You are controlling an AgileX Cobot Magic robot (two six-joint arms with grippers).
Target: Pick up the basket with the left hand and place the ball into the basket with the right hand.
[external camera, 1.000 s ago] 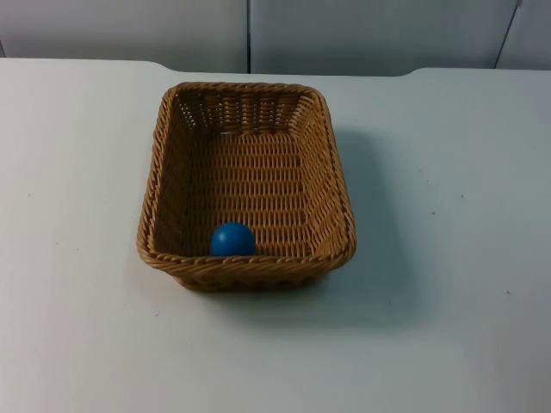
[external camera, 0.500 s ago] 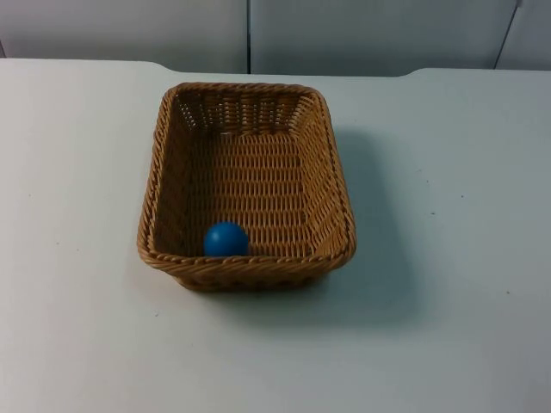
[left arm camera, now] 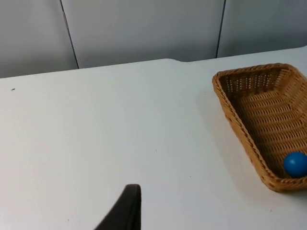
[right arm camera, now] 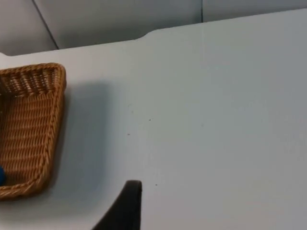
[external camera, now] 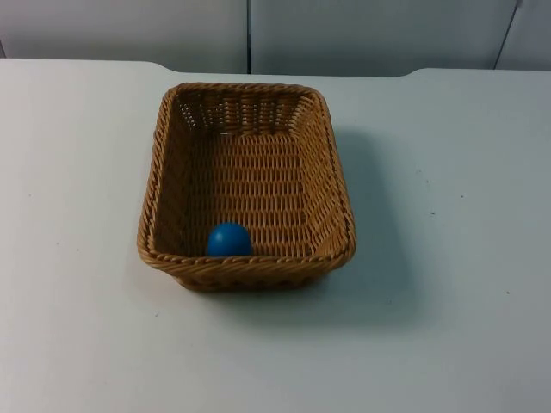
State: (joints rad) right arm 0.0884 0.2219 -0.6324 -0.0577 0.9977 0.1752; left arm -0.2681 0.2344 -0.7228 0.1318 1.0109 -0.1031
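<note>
wicker basket (external camera: 246, 185) standing on white table (external camera: 77, 327), blue ball (external camera: 229, 240) inside against near wall, left gripper (left arm camera: 125, 208) and right gripper (right arm camera: 125, 203) apart from basket, finger spread of both impossible to tell

even, soft overhead light falls on the white table (external camera: 465, 258), bright and free of glare. the wicker basket (external camera: 327, 172) throws a faint, diffuse shadow (external camera: 379, 258) to its right and front, so light comes from the upper left. edges stay crisp, without motion smear, and the ball (external camera: 229, 240) reads a saturated blue.
</note>
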